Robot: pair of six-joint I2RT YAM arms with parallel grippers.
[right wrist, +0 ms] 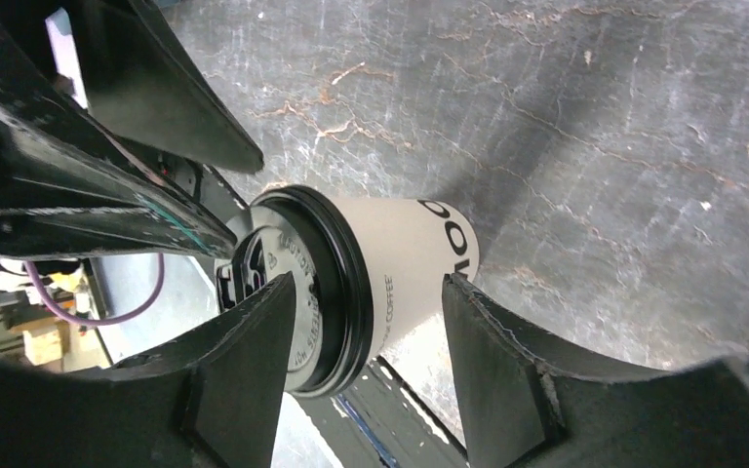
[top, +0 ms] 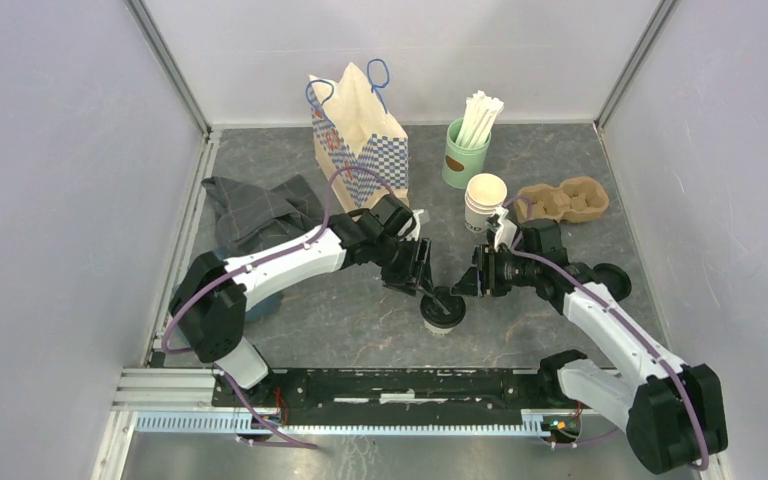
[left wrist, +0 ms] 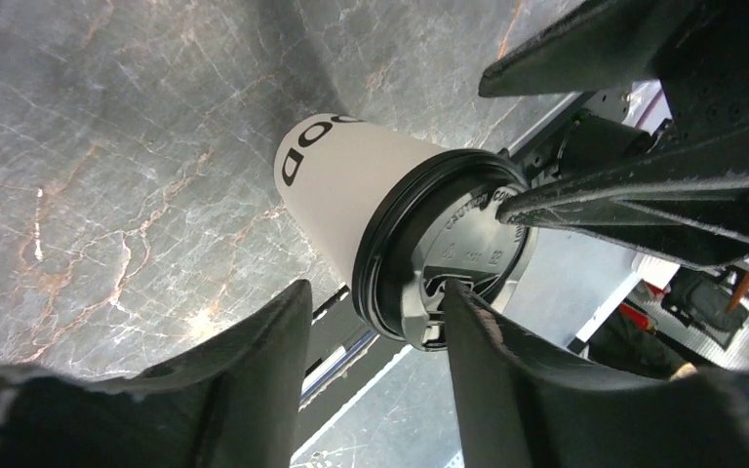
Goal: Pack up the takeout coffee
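Left gripper (left wrist: 374, 292) and right gripper (right wrist: 369, 283) each have their fingers apart, clamping nothing. They flank one lidded coffee cup (top: 441, 308) mid-tabletop (top: 340, 310). It stands upright, long axis vertical, black lid (left wrist: 444, 258) upward. Beyond are one stack of unlidded cups (top: 486, 200) and one pulp carrier (top: 565, 200).

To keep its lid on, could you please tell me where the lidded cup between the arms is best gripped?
Likely the white paper wall under the black lid, coming level from the side: the lidded cup stands upright and widens upward, so the lid's rim would catch above the grip.
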